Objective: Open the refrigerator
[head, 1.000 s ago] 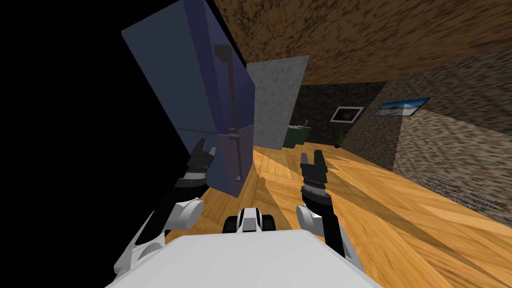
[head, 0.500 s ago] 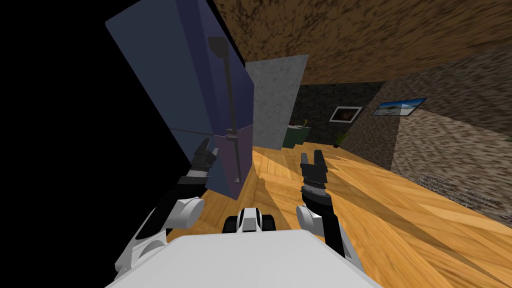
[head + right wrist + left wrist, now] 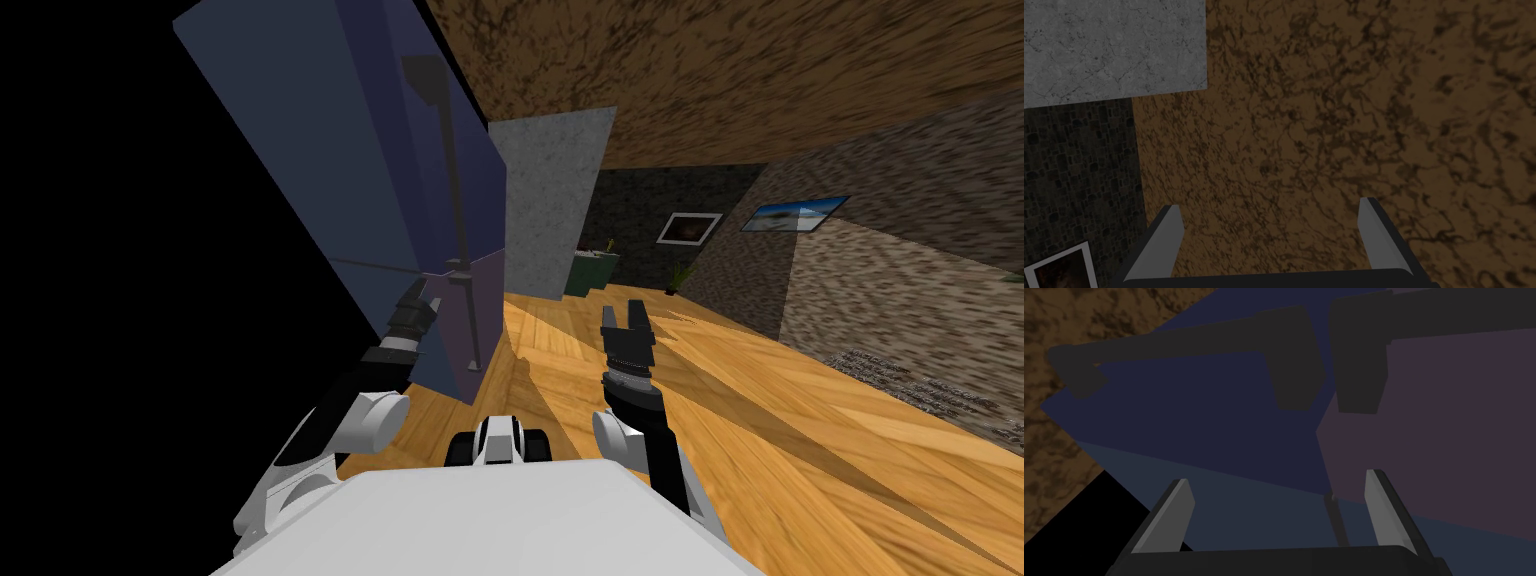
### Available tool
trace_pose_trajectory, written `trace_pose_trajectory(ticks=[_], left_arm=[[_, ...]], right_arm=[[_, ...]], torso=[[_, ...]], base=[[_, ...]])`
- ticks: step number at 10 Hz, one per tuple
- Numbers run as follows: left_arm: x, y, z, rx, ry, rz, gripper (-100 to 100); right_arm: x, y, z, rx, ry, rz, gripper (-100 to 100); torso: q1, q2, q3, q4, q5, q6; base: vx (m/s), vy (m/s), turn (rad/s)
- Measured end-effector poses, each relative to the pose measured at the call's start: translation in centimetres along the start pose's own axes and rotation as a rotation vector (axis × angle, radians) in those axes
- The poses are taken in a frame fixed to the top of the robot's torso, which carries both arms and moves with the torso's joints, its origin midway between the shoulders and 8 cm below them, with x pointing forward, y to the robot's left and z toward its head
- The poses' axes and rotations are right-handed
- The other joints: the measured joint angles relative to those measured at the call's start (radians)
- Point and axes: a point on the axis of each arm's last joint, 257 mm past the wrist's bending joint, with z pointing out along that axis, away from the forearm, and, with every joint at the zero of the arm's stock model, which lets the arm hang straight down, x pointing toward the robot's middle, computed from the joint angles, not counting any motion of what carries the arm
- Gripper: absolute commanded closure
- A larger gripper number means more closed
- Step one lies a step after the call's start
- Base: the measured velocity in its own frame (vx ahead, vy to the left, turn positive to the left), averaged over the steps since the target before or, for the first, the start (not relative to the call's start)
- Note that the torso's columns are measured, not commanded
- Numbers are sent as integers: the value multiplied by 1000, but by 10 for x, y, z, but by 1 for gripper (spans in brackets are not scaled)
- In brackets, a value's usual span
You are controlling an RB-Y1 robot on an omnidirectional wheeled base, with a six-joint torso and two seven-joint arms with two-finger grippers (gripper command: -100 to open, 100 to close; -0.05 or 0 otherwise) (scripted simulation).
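holding the left gripper (image 3: 1278,483) spread and empty at the refrigerator (image 3: 448,345), handles (image 3: 1289,363) just beyond the fingertips. not pulling the upper door (image 3: 320,150). leaving the right gripper (image 3: 622,312) spread, idle alongside.

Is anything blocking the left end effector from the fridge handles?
Nothing visible does. The open left end effector faces the refrigerator, with only a bare gap up to its dark handles.

No text, label, brand or number can be read anywhere (neither on the refrigerator (image 3: 380,190) at upper left nor the wall pictures (image 3: 692,228) right of centre).
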Motion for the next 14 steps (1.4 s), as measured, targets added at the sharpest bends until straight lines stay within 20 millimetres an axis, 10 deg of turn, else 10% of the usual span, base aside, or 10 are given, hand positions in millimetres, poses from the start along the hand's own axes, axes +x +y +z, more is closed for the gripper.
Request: trace_pose_trajectory(ticks=[14], left_arm=[[17, 50, 6, -249, 40, -50, -100]], right_arm=[[0, 0, 0, 0, 0, 0, 0]], torso=[[0, 0, 0, 0, 0, 0]], base=[[52, 1, -22]])
